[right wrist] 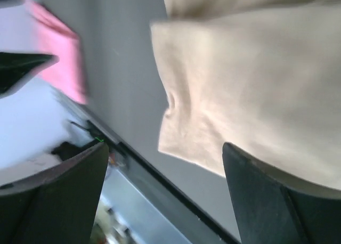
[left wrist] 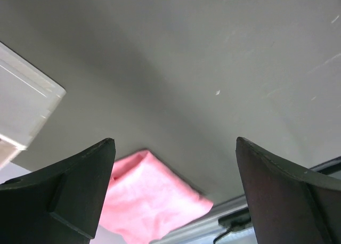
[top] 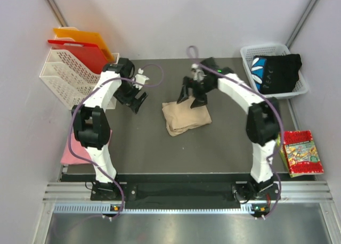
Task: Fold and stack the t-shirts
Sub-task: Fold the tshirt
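Table (top: 224, 143) is filling the top view. Beige t-shirt (top: 186, 118) is lying folded at centre. Black t-shirt (top: 277, 72) is sitting in the basket (top: 246, 57) upper right, top view only, print unreadable. Pink t-shirt (top: 70, 151) is showing at left edge, clearer from left wrist. Right gripper (top: 193, 98) is hovering over beige's upper edge, jaws spread, empty. Left gripper (top: 136, 101) is hanging released left of it.

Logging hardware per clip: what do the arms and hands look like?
The left arm and right arm have white shells with black joint blocks. The left hand and right hand each carry two broad, black, wedge-shaped fingers. Purple cables loop along both arms; a green light glows on the right one.
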`<state>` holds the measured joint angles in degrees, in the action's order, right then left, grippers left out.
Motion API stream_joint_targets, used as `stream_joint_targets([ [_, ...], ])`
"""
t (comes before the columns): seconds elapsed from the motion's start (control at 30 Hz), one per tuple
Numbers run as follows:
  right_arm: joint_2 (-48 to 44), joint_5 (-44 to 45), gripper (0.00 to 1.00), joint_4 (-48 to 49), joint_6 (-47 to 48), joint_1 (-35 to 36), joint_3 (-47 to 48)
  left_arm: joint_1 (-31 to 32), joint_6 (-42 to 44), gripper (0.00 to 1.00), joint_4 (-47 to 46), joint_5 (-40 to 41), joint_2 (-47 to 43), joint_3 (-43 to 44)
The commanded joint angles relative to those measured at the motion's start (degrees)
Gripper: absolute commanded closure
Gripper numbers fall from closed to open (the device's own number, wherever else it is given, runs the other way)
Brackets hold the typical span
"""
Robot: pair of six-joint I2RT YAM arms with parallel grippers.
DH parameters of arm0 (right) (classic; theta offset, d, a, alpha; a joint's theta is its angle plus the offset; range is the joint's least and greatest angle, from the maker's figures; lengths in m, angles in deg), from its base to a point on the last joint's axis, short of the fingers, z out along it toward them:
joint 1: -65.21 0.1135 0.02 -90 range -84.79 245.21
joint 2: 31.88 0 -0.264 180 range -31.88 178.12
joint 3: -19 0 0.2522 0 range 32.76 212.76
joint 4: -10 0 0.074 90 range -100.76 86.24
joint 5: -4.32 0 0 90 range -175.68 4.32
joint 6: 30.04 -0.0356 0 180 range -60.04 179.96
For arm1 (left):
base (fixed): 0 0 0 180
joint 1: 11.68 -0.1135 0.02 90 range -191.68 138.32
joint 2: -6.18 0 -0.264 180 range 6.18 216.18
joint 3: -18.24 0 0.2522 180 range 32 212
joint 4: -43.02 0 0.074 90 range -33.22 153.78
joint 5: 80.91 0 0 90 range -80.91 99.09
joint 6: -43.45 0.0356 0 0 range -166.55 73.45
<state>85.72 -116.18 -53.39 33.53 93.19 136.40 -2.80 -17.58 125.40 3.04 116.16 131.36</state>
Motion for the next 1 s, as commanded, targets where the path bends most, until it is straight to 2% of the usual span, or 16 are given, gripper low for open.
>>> stream_joint_targets([
  [0.0,-7.39,-21.24,0.14,28.84,-15.72,-8.03,-16.86,0.61,-2.51,0.01,1.95,-6.16,0.24,7.60],
  [0.03,-6.52,-23.09,0.14,33.93,-16.97,-8.56,-18.45,1.22,-2.60,0.01,2.48,-6.78,0.50,9.27],
  [0.1,-3.45,-28.10,0.14,37.83,-20.39,-8.22,-20.22,2.01,-2.69,0.01,2.83,-5.91,1.12,9.90],
  [0.13,-2.65,-29.60,0.14,43.94,-21.89,-7.34,-20.66,2.45,-2.52,0.01,2.92,-5.13,1.12,9.72],
  [0.27,1.39,-34.53,0.14,50.40,-26.47,-5.31,-20.76,2.54,-2.08,0.01,2.92,-3.54,0.59,7.88],
  [0.33,4.20,-35.15,0.14,47.97,-24.03,-4.53,-20.32,2.54,-1.81,0.01,2.31,-2.58,0.07,6.39],
  [0.37,5.17,-34.37,0.14,41.43,-22.19,-4.35,-19.53,2.54,-1.73,0.01,2.13,-1.79,-0.11,5.86],
  [0.4,7.44,-33.23,0.14,36.14,-15.47,-4.26,-18.57,2.54,-1.55,0.01,1.96,-1.43,-0.37,5.33],
  [0.5,11.41,-28.66,0.14,24.52,-5.94,-4.34,-16.80,2.54,-1.46,0.01,0.99,-0.73,-0.99,4.01],
  [0.67,15.11,-26.89,0.15,23.08,-2.84,-4.26,-20.22,2.54,-2.43,0.01,0.64,-1.33,-0.73,4.18],
  [0.8,12.67,-27.77,0.13,22.47,-1.86,-4.34,-18.48,2.54,-6.28,0.01,-0.85,-4.76,-0.55,5.33],
  [0.97,6.34,-29.35,0.11,23.95,-5.02,-4.61,-12.95,2.54,-15.69,0.01,-3.23,-16.35,1.38,4.27],
])
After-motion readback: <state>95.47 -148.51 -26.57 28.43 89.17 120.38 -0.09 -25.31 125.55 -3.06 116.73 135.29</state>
